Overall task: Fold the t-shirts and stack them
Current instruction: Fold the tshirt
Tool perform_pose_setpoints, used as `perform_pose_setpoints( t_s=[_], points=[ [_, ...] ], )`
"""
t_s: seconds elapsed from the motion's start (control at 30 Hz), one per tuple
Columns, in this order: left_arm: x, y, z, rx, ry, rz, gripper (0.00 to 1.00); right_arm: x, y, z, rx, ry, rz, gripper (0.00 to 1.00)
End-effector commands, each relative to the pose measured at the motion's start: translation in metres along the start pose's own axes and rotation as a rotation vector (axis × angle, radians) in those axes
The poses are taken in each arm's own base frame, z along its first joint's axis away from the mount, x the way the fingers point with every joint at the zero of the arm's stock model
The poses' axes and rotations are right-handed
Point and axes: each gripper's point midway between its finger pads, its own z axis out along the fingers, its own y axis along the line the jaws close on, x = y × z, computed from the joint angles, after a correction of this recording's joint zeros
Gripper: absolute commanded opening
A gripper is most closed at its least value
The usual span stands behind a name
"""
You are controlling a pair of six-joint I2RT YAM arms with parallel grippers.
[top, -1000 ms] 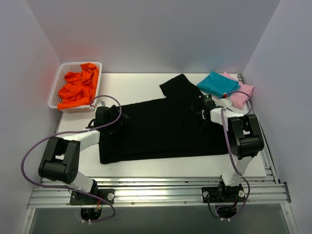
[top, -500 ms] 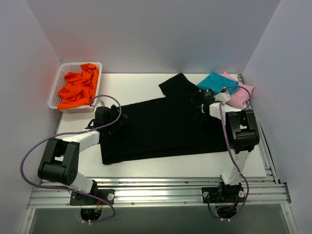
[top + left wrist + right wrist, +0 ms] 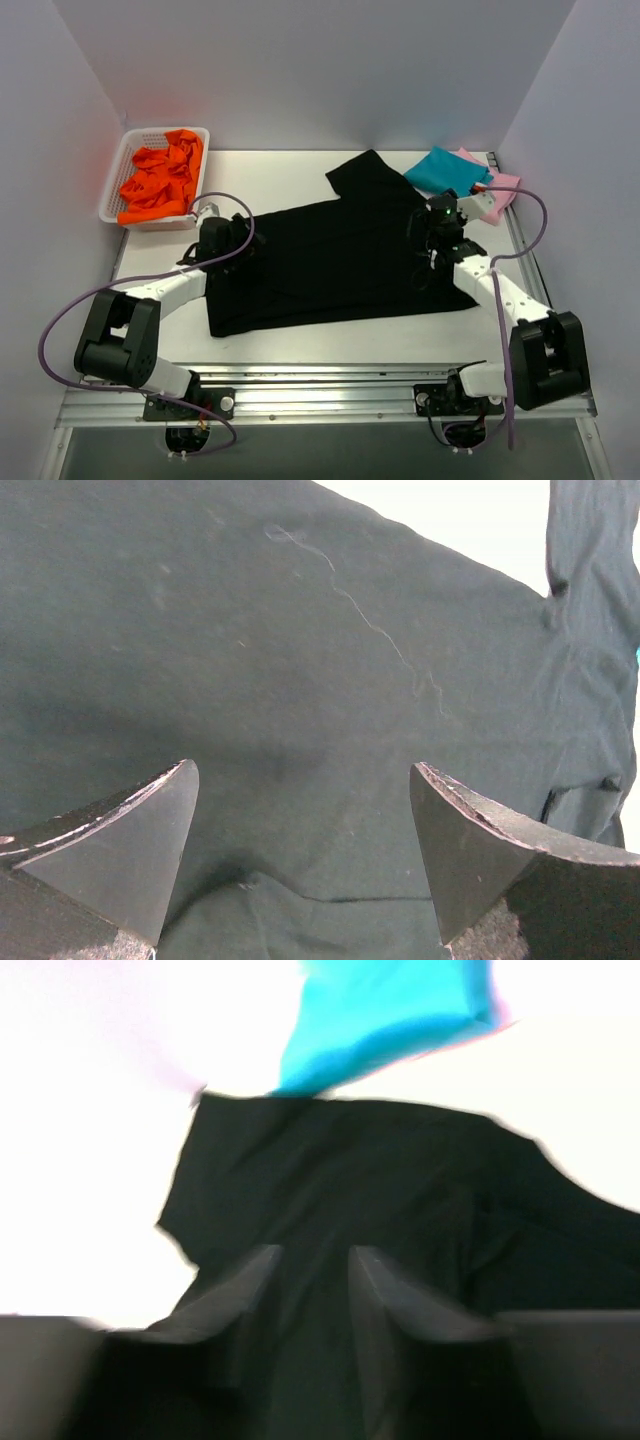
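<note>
A large black t-shirt lies spread flat across the middle of the table, one sleeve pointing to the back. Folded teal and pink t-shirts lie together at the back right. My left gripper hovers over the black shirt's left part, jaws wide open above a low fold of the cloth. My right gripper is over the shirt's right part; in the blurred right wrist view its fingers stand partly apart above black cloth, with the teal shirt beyond.
A white basket holding crumpled orange cloth stands at the back left. White walls close in the table on three sides. The metal rail with both arm bases runs along the near edge.
My right arm has swung out to the right and its gripper has moved slightly nearer over the black shirt's right part. The left arm has hardly moved.
</note>
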Motion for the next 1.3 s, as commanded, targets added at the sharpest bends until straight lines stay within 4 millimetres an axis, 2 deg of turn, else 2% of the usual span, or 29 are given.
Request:
perform_pose_setpoints(
  t_s=[0.0,0.03,0.07,0.1,0.2,0.27,0.33,0.37,0.4,0.47,0.5,0.53,0.57,0.6,0.63,0.73,0.77,0.8,0.9,1.0,1.27],
  points=[
    [-0.003,-0.021,0.001,0.023,-0.027,0.003,0.95,0.031,0.015,-0.013,-0.158,0.05,-0.033,0.25],
    [0.001,-0.024,0.001,0.033,-0.009,0.0,0.96,0.042,0.022,-0.015,-0.191,0.079,-0.05,0.15],
    [0.008,-0.028,0.001,0.047,0.009,0.002,0.97,0.051,0.036,-0.018,-0.232,0.108,-0.065,0.03],
    [0.011,-0.033,0.0,0.063,0.014,-0.002,1.0,0.072,0.039,-0.014,-0.242,0.168,-0.101,0.0],
    [0.027,-0.05,-0.01,0.1,0.039,0.026,0.88,0.101,0.054,-0.012,-0.285,0.246,-0.133,0.0],
    [0.039,-0.062,-0.019,0.113,0.057,0.072,0.88,0.111,0.055,-0.012,-0.292,0.265,-0.14,0.0],
    [0.045,-0.065,-0.034,0.091,0.077,0.124,0.88,0.119,0.051,-0.013,-0.286,0.277,-0.146,0.0],
    [0.052,-0.05,-0.041,0.011,0.093,0.162,0.88,0.122,0.048,-0.013,-0.28,0.283,-0.15,0.0],
    [0.057,-0.056,-0.053,0.014,0.094,0.196,0.88,0.126,0.043,-0.014,-0.272,0.291,-0.154,0.0],
    [0.059,-0.053,-0.066,-0.028,0.085,0.234,0.87,0.131,0.038,-0.014,-0.264,0.299,-0.151,0.0],
    [0.058,-0.043,-0.074,-0.076,0.075,0.263,0.87,0.133,0.034,-0.015,-0.259,0.301,-0.148,0.0],
    [0.066,-0.044,-0.081,-0.086,0.08,0.294,0.85,0.138,0.028,-0.016,-0.253,0.312,-0.154,0.0],
    [0.067,-0.043,-0.086,-0.103,0.071,0.309,0.85,0.138,0.028,-0.017,-0.257,0.312,-0.148,0.0],
    [0.064,-0.029,-0.091,-0.175,0.042,0.328,0.85,0.14,0.025,-0.018,-0.256,0.315,-0.149,0.0],
    [0.069,-0.026,-0.094,-0.193,0.042,0.355,0.84,0.143,0.021,-0.02,-0.253,0.32,-0.153,0.0],
    [0.073,-0.003,-0.093,-0.301,0.04,0.392,0.78,0.145,0.017,-0.023,-0.249,0.328,-0.15,0.0],
    [0.078,0.002,-0.092,-0.32,0.049,0.401,0.71,0.143,0.014,-0.026,-0.248,0.327,-0.149,0.0],
    [0.086,0.012,-0.09,-0.36,0.068,0.404,0.71,0.143,0.013,-0.027,-0.247,0.328,-0.148,0.0],
    [0.104,0.024,-0.083,-0.4,0.084,0.426,0.71,0.136,0.008,-0.031,-0.235,0.31,-0.151,0.0],
    [0.113,0.025,-0.08,-0.405,0.091,0.436,0.71,0.129,0.005,-0.033,-0.227,0.289,-0.155,0.0],
    [0.113,0.029,-0.08,-0.406,0.064,0.441,0.72,0.129,-0.001,-0.033,-0.214,0.282,-0.154,0.0]
  ],
)
